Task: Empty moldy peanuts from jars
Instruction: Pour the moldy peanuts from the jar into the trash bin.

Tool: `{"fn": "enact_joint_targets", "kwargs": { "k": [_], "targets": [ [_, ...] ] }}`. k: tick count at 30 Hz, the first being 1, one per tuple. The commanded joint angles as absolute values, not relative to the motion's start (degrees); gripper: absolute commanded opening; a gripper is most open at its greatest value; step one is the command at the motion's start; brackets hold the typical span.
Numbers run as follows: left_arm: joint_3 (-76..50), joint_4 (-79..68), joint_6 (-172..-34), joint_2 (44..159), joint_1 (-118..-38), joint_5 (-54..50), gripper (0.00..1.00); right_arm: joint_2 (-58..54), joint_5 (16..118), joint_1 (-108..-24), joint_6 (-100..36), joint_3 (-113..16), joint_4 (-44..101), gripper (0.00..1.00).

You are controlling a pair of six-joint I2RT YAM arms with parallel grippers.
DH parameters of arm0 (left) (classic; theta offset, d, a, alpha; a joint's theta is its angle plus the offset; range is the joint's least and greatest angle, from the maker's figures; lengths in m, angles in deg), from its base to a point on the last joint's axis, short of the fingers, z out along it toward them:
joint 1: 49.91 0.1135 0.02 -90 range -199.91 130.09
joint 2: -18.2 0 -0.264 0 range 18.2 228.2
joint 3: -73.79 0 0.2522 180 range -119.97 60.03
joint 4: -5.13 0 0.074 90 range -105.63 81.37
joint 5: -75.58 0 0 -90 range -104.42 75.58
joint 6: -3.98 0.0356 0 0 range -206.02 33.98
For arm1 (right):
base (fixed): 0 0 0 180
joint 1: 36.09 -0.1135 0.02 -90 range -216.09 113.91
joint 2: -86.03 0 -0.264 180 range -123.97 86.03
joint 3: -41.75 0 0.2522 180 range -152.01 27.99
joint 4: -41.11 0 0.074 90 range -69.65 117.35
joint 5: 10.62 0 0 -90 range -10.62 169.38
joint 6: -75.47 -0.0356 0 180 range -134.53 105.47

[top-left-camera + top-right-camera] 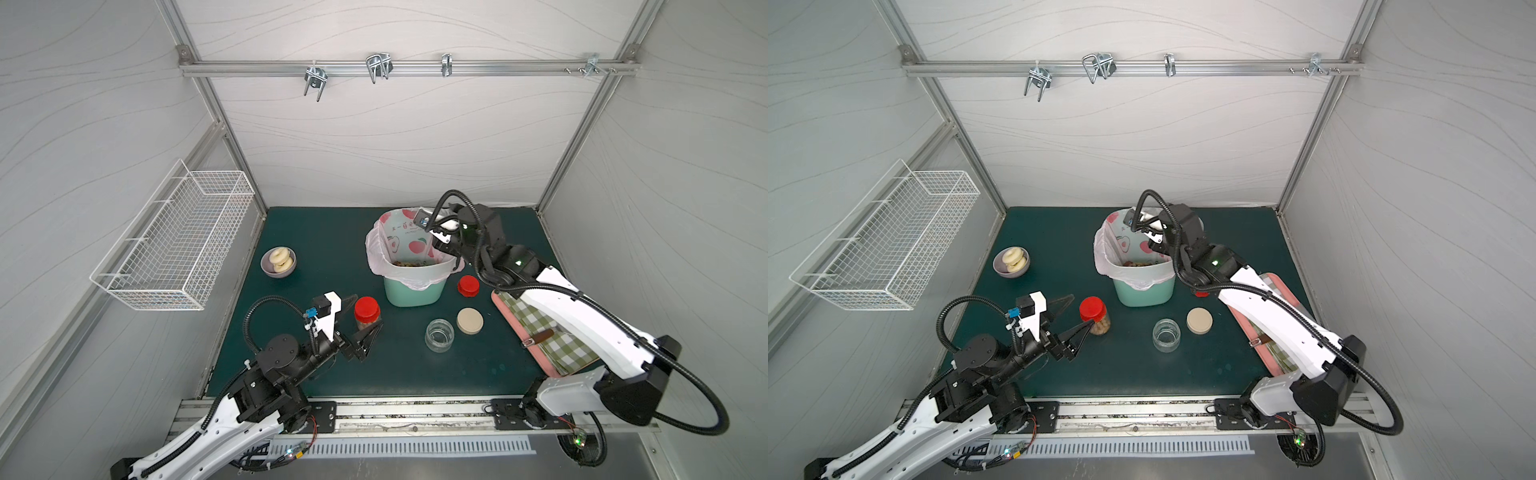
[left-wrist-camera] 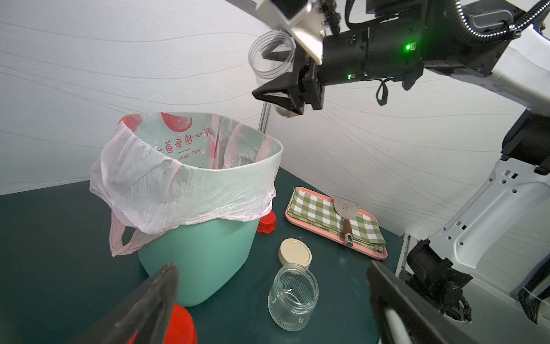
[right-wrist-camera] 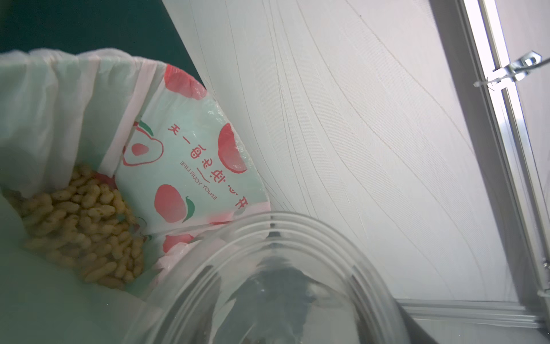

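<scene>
My right gripper is shut on a clear lidless jar, held tilted above the mint-green bin; the jar looks nearly empty. Moldy peanuts lie heaped in the bin's bag and show in both top views. My left gripper stands open at a red-lidded jar full of peanuts, its lid close to one finger, not gripped. An empty squat jar stands beside its beige lid.
A loose red lid lies right of the bin. A pink tray with a checked cloth and a spatula sits under the right arm. A bowl of two pastries stands at the left, with a wire basket on the wall.
</scene>
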State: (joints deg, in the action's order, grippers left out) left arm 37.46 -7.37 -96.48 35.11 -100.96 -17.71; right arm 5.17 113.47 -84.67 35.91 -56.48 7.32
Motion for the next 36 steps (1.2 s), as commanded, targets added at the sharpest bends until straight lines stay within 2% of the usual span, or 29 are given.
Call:
{"fn": "enact_joint_targets", "kwargs": {
  "k": [1, 19, 36],
  "targets": [
    [36.92, -4.66, -95.42, 35.60, -100.80, -18.70, 0.99, 2.30, 120.75, -85.83, 44.74, -58.19, 10.67, 0.00],
    [36.85, -4.71, -95.07, 36.20, -100.80, -19.16, 0.99, -4.61, 131.82, -86.84, 66.46, -57.97, 17.74, 0.00],
    [37.00, -5.97, -94.72, 34.66, -100.80, -19.79, 0.99, -7.40, 137.99, -88.38, 79.84, -56.38, 24.78, 0.00]
  ]
}}
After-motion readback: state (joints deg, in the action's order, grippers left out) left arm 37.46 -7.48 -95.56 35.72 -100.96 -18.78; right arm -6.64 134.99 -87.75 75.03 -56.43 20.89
